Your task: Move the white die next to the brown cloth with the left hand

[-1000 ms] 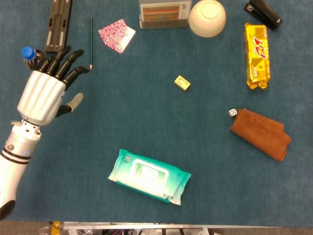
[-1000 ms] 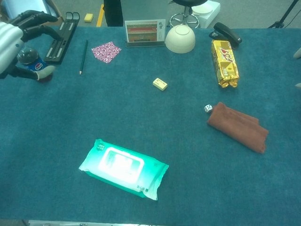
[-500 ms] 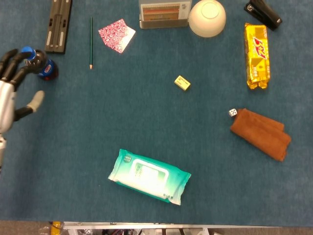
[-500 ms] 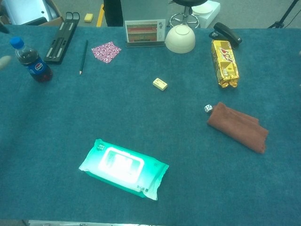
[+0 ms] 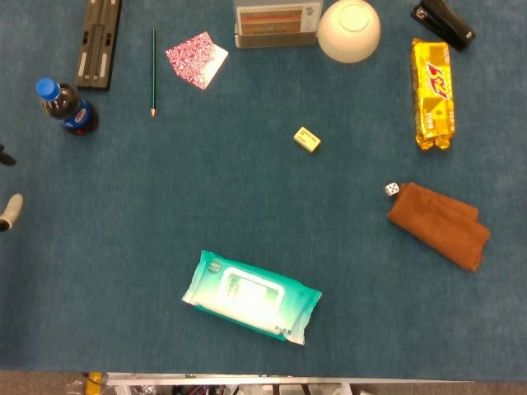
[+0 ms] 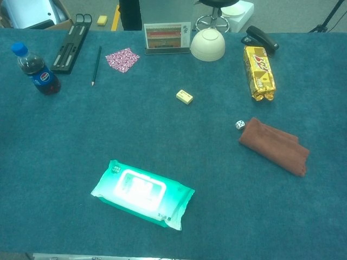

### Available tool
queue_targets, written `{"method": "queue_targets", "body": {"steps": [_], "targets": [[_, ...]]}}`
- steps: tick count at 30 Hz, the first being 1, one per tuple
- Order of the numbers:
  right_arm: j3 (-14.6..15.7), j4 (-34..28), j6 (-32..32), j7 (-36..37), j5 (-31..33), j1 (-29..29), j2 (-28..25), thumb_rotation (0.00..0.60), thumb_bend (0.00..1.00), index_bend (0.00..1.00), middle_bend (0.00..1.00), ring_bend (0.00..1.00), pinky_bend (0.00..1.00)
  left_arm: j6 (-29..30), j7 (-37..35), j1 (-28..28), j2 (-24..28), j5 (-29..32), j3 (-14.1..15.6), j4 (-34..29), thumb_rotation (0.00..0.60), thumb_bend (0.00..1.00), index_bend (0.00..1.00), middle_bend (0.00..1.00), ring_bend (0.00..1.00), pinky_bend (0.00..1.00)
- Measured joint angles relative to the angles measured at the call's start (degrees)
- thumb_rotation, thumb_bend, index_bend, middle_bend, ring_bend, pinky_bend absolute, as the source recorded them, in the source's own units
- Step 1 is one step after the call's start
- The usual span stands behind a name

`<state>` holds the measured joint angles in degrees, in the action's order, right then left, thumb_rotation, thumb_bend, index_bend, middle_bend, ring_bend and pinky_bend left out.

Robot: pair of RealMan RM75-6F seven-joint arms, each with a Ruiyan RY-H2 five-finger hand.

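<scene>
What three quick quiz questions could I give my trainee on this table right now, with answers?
1. True or false: the white die lies at the end of the brown cloth nearest the table's middle.
2. What stands upright at the table's left? A) cola bottle B) stapler C) bowl
3. Fill in: only fingertips of the left hand show at the head view's ____ edge.

Key: 1 true; 2 A; 3 left.

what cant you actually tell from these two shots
- Left hand: head view shows only fingertips at the left edge; open or closed unclear. Chest view misses it.
- Right hand: in neither view.
- Die: too small to read its face.
- Stapler: cut by the head view's top edge.
</scene>
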<state>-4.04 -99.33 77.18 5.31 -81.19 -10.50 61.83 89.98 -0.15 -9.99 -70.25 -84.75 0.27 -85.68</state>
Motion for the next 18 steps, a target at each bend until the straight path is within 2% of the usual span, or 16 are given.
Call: {"method": "queue_targets", "body": {"steps": [7,18], "targets": [[0.33,1.69,-0.05,2.38,-0.75,0.36,0.45,0.6,0.01,0.39,0.36,0.28,0.39,2.29,5.54,2.81,2.82,-0.61,0.37,-5.23,0.6,0.26,0.38,0.32,0.21,0.39],[0.5,5.87,-2.49,7.11,-2.38,-0.95,2.04,0.6,0.01,0.39,0.36,0.28,0.39,5.13,5.58,6.35,4.04,-1.39,0.31,-6.65,0.6,0.26,0.39,0.33,0.22,0.39]]}}
